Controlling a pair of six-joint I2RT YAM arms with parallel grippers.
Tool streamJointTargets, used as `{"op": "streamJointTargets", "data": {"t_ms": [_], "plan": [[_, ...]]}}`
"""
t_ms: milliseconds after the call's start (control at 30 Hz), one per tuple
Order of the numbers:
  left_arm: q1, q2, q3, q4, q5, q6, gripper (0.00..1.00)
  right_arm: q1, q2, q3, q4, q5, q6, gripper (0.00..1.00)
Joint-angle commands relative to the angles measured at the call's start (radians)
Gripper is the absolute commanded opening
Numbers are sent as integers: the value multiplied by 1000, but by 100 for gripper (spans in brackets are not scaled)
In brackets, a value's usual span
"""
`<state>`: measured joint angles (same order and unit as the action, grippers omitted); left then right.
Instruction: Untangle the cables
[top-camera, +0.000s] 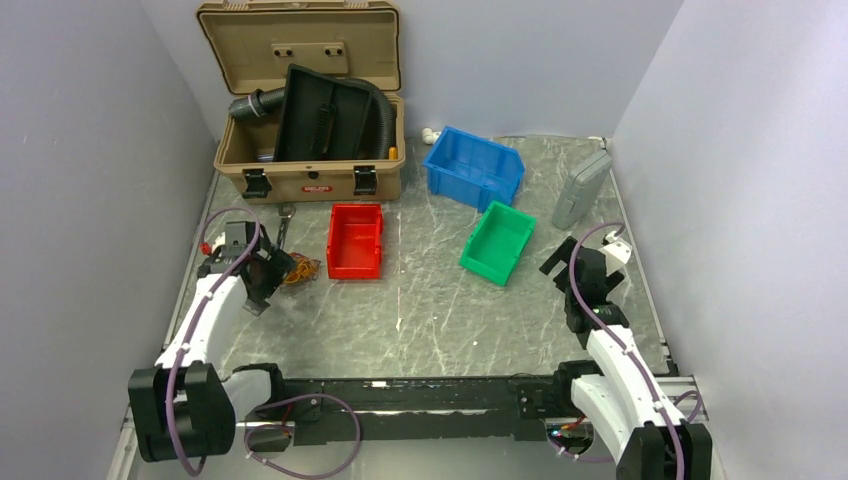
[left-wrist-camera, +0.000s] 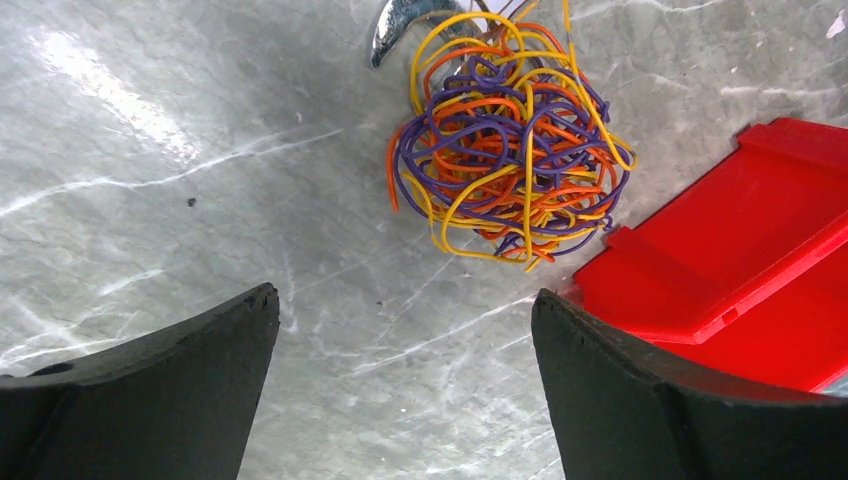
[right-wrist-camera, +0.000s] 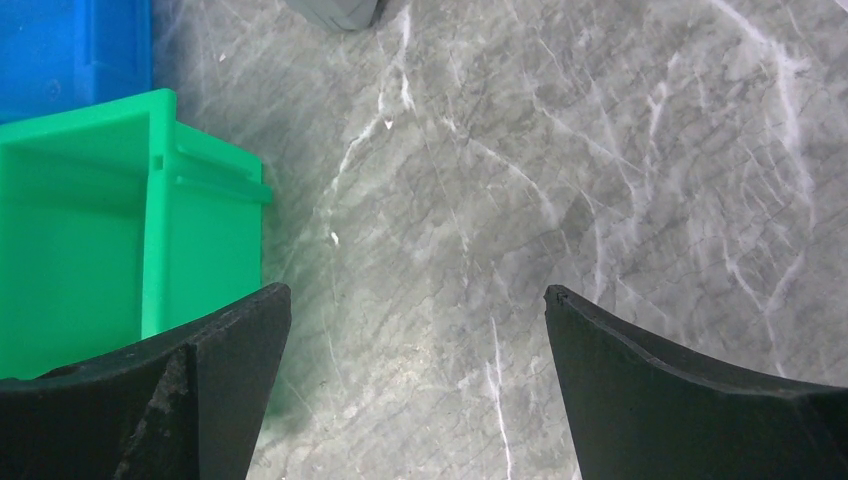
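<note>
Count: 3 bins; red bin (top-camera: 355, 240) just right of left gripper (left-wrist-camera: 405, 305), green bin (right-wrist-camera: 205, 240) left of right gripper (right-wrist-camera: 418, 295), blue bin (right-wrist-camera: 70, 50) beyond the green; 1 cable bundle (left-wrist-camera: 510, 130) ahead of left gripper; 1 metal tool (left-wrist-camera: 400, 25) at its far side; 1 tan toolbox (top-camera: 290, 183); 1 black hose (top-camera: 384, 115); 1 grey case (top-camera: 581, 188); 2 grippers.

Toolbox label (top-camera: 318, 188) blurred, nothing legible.
</note>
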<state>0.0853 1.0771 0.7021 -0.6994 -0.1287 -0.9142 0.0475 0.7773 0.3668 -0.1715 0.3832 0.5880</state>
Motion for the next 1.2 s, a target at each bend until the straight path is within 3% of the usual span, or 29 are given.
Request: {"op": "streamJointTargets", "data": {"t_ms": [0,100,267,333,400,433,600,733,900,1000,1167], "plan": [[12,55,40,47,57,-66,99,-3,-20,-22,87,-28,6,100],[21,121,51,79,39,-76,98,-2,-32,-35,102,-30,4,100],[40,262,73,167,54,-51,88,-2,-55,-54,116,-37,4,100],[45,298,72,192,59,-48,64,-3,-61,-59,119,-39,4,100],[45,298,51,230,68,-39,6,-2,-67,-64,123,-40,4,100],[45,287,39,243,74,-35,0,-2,-68,-65,124,-41,4,100],[36,117,-9,277,180,110,0,-2,-80,-56,122,-103,-20,100],[-7,-128,-23,218,196,213,0,-1,-72,-38,159,-314,-86,100],[-49,-420,-65,258,403,302,0,7,-19,26,191,-619,-135,95],[-62,-489,-36,242,515,341,0,43,30,101,175,-719,-150,94],[-91,-492,40,276,759,389,0,219,80,210,152,-774,-191,94]]}}
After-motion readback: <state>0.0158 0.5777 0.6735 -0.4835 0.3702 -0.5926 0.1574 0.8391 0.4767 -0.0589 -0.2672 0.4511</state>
